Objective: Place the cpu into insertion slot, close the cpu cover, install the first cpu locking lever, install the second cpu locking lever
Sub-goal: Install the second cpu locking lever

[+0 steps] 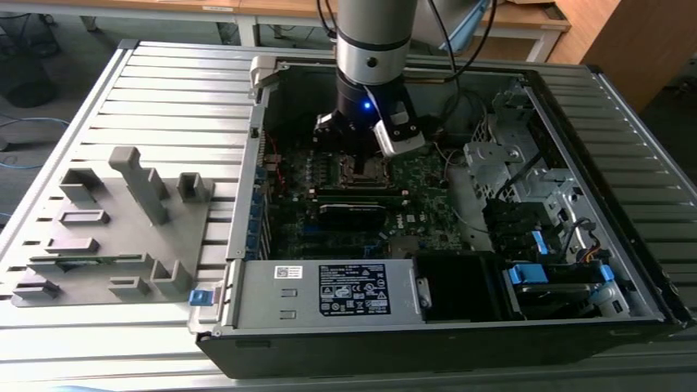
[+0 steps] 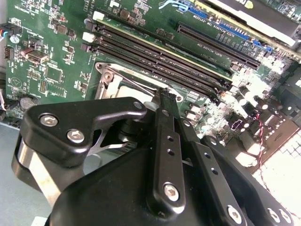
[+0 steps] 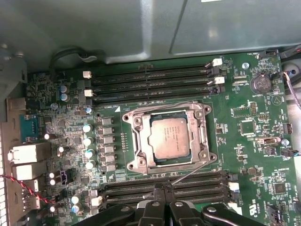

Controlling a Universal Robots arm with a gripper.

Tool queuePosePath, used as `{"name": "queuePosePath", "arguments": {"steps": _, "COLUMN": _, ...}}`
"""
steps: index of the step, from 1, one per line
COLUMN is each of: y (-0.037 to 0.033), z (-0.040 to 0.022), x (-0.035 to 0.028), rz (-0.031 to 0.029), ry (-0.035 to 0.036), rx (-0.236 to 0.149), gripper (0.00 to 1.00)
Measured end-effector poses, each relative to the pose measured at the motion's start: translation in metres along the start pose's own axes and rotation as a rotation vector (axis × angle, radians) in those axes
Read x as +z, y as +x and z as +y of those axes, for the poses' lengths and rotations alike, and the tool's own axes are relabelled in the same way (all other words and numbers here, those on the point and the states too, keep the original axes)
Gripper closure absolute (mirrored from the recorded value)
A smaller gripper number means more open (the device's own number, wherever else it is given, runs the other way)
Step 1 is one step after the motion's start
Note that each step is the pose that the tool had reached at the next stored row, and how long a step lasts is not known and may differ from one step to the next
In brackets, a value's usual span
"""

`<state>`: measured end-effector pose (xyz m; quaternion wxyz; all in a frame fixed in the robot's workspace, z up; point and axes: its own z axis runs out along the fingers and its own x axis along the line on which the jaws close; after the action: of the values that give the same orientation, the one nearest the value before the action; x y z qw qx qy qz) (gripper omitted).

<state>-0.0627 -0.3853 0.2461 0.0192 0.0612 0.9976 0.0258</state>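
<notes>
First wrist view | dull silver square cpu (image 3: 171, 138) under metal-framed cpu cover (image 3: 170, 137) | hand (image 3: 163, 189) closed

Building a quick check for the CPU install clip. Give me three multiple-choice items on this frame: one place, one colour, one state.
1. Where is the chip?
A. on the grey rack
B. in the socket on the board
C. between the fingers

2. What colour is the board?
A. green
B. red
C. white

3. How does the cover frame lie?
A. standing upright
B. removed
C. down around the chip

B: first wrist view shows the chip seated in the socket.
A: green in both wrist views.
C: frame lies flat, chip showing through its window.
</notes>
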Motion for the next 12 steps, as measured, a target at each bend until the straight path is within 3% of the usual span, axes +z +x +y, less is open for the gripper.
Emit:
{"name": "queuePosePath", "arguments": {"steps": 5, "y": 0.0027, "z": 0.0031, "x": 0.0013, "rz": -0.0001, "ry": -0.0003, "rx": 0.000, "gripper": 0.89}}
{"name": "queuePosePath", "arguments": {"steps": 12, "y": 0.0056, "z": 0.0026, "x": 0.0058, "rz": -0.0005, "ry": 0.0000, "rx": 0.000, "gripper": 0.89}}
